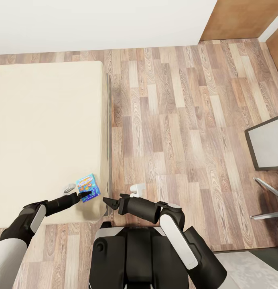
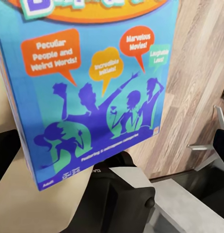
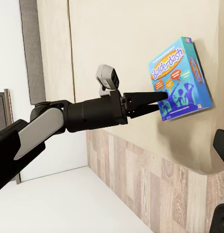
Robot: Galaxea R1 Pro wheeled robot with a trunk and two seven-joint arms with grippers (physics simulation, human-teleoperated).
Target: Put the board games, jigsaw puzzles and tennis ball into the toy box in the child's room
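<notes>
Head view, left to right: left gripper [image 1: 87,196] pinched on near edge of blue board game [image 1: 88,187] at bed [image 1: 46,120] corner, pickup step, next lift clear and carry to toy box; right gripper [image 1: 107,202] idle off bed, jaws look open.

The game box [image 2: 95,82] looks like glossy printed cardboard. The bed [image 1: 42,132] is matt cream cloth, smooth. The floor [image 1: 175,120] is grained wood plank. The left claw [image 3: 158,103] looks like matt black plastic.
</notes>
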